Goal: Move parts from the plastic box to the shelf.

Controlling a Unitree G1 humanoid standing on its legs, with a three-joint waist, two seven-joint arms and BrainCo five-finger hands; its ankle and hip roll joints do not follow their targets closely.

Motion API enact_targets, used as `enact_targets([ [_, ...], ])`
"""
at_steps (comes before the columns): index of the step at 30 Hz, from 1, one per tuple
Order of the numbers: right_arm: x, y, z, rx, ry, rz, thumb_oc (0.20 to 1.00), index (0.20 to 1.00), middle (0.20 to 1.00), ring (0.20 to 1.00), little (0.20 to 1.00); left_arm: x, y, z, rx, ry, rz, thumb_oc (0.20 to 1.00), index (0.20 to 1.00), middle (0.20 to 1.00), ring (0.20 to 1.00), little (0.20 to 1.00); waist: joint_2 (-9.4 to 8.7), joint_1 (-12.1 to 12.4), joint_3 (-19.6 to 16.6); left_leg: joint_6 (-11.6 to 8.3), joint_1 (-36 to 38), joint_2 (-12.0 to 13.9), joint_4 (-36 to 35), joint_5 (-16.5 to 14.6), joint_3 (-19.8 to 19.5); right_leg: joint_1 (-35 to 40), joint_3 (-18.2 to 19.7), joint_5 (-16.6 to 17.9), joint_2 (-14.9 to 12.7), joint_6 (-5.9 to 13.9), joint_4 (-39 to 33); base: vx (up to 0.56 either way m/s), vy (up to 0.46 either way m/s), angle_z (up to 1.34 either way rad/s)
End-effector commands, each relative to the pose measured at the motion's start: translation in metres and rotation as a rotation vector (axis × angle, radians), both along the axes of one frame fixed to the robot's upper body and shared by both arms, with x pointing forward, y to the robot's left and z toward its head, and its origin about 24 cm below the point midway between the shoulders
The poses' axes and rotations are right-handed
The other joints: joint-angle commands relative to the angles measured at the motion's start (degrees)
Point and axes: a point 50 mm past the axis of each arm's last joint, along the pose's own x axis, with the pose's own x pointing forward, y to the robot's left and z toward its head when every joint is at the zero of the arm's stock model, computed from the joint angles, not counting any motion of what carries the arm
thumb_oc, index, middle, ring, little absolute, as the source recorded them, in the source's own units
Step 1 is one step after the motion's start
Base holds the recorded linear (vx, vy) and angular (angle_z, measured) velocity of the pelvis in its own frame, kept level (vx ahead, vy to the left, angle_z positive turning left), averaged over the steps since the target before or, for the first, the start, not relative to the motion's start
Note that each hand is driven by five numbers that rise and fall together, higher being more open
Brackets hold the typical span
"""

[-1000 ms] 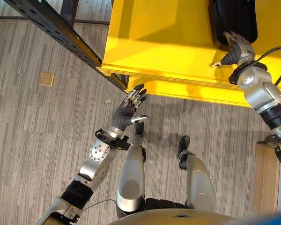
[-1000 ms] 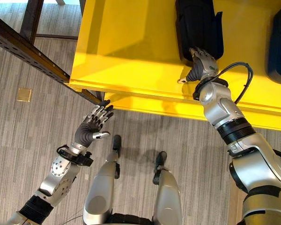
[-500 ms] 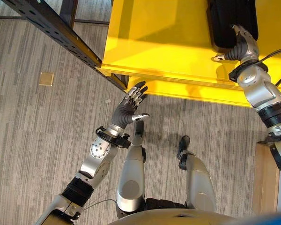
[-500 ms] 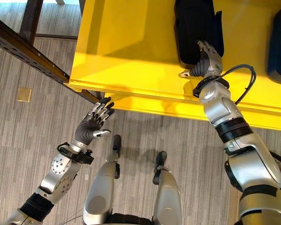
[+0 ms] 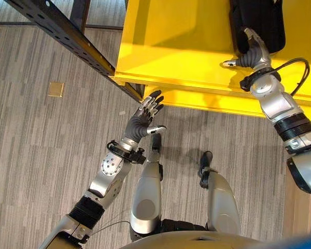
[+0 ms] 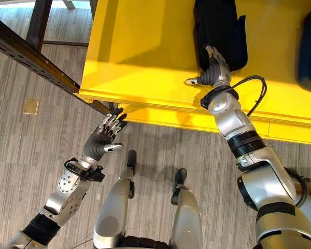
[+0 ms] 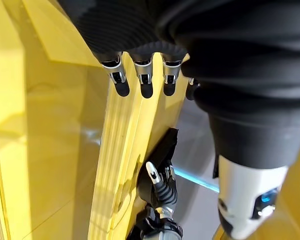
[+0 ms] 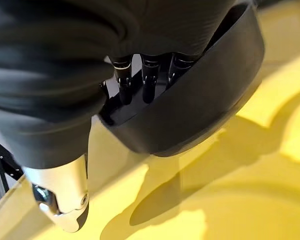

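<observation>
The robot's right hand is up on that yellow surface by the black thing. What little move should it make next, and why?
Probably curl its fingers to grip. The right hand lies on the near end of the black part on the yellow shelf, fingers straight and thumb sticking out to the side, so nothing is gripped yet. The left hand hangs open below the shelf edge.

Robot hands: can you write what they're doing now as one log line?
right hand: fingers straight on black part, thumb out | part: on yellow shelf | left hand: open, idle below shelf edge
</observation>
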Motion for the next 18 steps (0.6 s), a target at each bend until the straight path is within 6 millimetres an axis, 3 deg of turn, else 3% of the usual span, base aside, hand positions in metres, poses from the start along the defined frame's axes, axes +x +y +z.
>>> enact_targets([
  [1,0.000,0.000,0.007,0.065,-0.004,0.021,1.000,1.000,1.000,1.000,1.000,-0.011,-0.011,0.016,-0.055,-0.093,-0.044,1.000,1.000,1.000,1.000,1.000,-0.26,0.62,-1.07,1.19,1.48,-1.45,1.24,-3.87,0.51,2.67,-1.78,2.16,1.13,-0.83,-1.86,0.02,-0.008,0.04],
  [7,0.002,0.004,-0.003,0.220,0.029,0.035,1.000,1.000,1.000,1.000,1.000,-0.010,-0.012,0.017,-0.057,-0.088,-0.041,1.000,1.000,1.000,1.000,1.000,-0.24,0.59,-1.07,1.21,1.92,-1.42,1.15,-3.85,0.52,3.00,-1.72,2.19,1.18,-0.89,-1.84,0.00,-0.001,0.01],
  [14,0.003,0.006,-0.004,0.309,0.002,0.026,1.000,1.000,1.000,1.000,1.000,-0.010,-0.016,0.018,-0.063,-0.090,-0.047,1.000,1.000,1.000,1.000,1.000,0.14,0.37,-1.07,1.27,2.23,-1.54,1.14,-3.91,0.60,3.07,-1.45,2.22,1.09,-0.86,-1.81,0.00,0.006,0.00],
  [15,0.003,0.003,-0.003,0.397,-0.027,0.012,1.000,1.000,1.000,1.000,1.000,-0.010,-0.019,0.018,-0.070,-0.088,-0.052,1.000,1.000,1.000,1.000,1.000,0.61,0.37,-1.07,1.33,2.56,-1.75,0.99,-3.88,0.55,3.32,-1.42,2.17,0.99,-0.92,-1.90,0.00,0.045,-0.01],
  [18,0.005,0.001,-0.001,0.446,-0.046,0.011,1.000,1.000,1.000,1.000,1.000,-0.009,-0.020,0.018,-0.074,-0.089,-0.058,1.000,1.000,1.000,1.000,1.000,0.93,0.48,-1.07,1.37,2.70,-1.88,0.98,-3.89,0.47,3.38,-1.44,2.10,0.93,-1.00,-1.78,0.00,0.014,0.00],
])
